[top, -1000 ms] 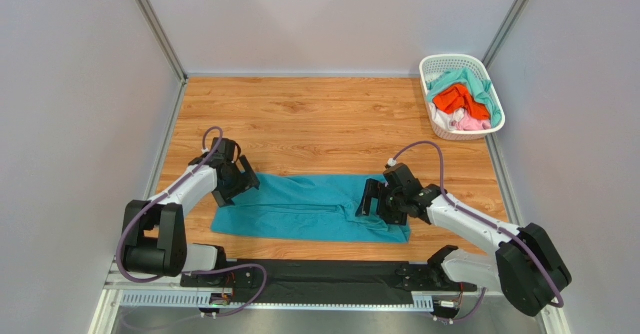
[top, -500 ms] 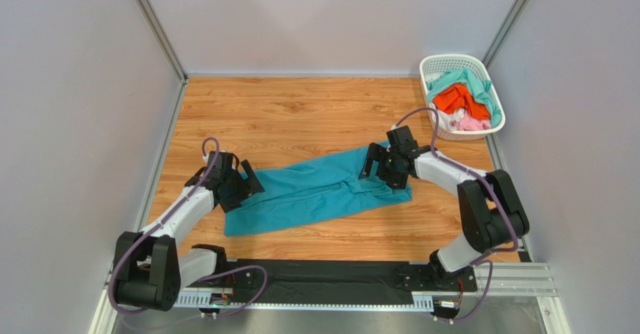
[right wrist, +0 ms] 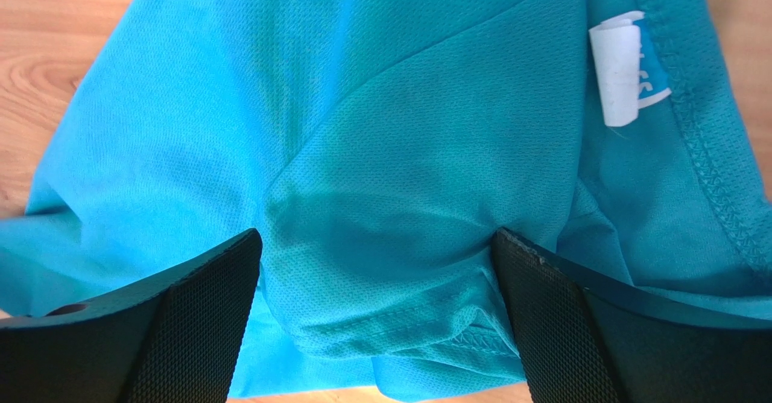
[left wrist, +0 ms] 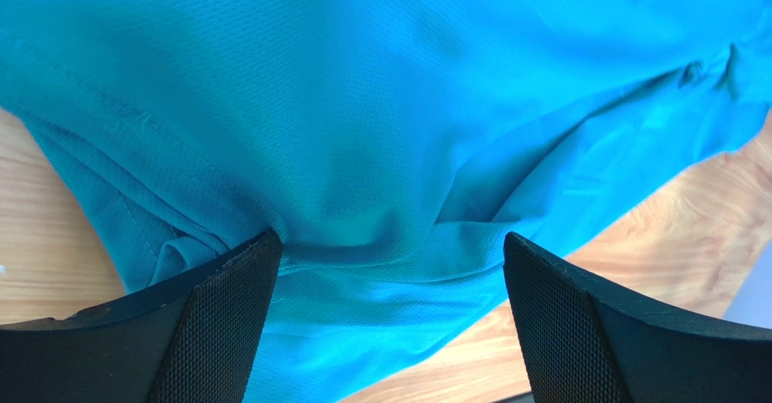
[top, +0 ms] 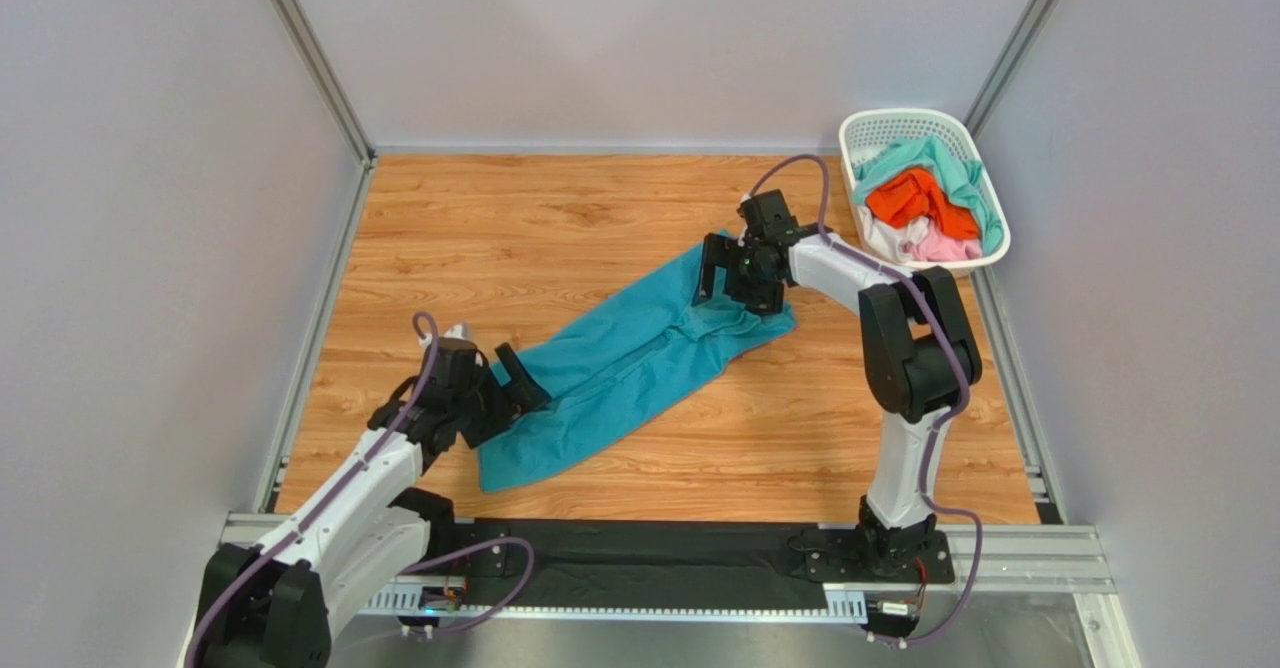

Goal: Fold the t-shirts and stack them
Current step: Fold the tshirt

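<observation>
The teal-blue t-shirt (top: 631, 368) lies folded in a long strip on the wooden table, slanting from near left to far right. My left gripper (top: 504, 398) rests on its near-left end, open, with the fingers (left wrist: 222, 322) spread wide and pressing into the fabric (left wrist: 381, 150). At the far-right end my right gripper (top: 729, 281) is open too, its fingertips (right wrist: 553, 322) planted on bunched cloth beside the white neck label (right wrist: 625, 68). Orange (top: 906, 196), mint-green (top: 947, 158) and pale pink (top: 944, 248) shirts lie in the basket.
The white lattice basket (top: 902, 116) stands at the far right corner. Grey walls close in the table on three sides. A black strip with the arm bases (top: 646, 556) runs along the near edge.
The shirt has swung from lying level to a diagonal. My right gripper carried its end away from me toward the basket; my left gripper pulled the other end nearer.
</observation>
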`<state>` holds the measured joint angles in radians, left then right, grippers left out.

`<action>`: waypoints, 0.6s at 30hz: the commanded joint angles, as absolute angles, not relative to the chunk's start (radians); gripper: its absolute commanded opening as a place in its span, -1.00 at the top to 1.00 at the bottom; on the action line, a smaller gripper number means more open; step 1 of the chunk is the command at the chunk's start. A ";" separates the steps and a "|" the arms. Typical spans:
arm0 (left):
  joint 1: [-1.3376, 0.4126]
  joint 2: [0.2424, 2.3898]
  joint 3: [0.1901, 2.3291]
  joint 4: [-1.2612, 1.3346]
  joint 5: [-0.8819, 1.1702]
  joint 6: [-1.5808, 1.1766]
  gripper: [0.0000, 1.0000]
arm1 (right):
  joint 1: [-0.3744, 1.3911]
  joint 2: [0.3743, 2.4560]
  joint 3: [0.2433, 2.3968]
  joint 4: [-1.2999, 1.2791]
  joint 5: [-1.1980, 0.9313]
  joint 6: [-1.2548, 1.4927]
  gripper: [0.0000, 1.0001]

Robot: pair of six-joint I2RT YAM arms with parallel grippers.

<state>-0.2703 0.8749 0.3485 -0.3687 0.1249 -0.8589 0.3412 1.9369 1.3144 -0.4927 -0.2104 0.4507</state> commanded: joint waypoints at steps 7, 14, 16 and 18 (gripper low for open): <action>-0.541 0.896 0.305 -0.457 0.046 -1.057 -0.99 | 0.328 2.072 1.505 -0.664 -0.265 0.353 -1.00; -0.725 0.917 0.325 -0.457 0.008 -1.189 -0.99 | 0.330 2.186 1.670 -0.750 -0.267 0.333 -1.00; -0.787 0.928 0.337 -0.457 0.002 -1.230 -0.99 | 0.328 2.229 1.713 -0.773 -0.285 0.337 -1.00; -0.840 0.939 0.350 -0.459 -0.024 -1.264 -0.99 | 0.330 2.250 1.771 -0.784 -0.302 0.342 -1.00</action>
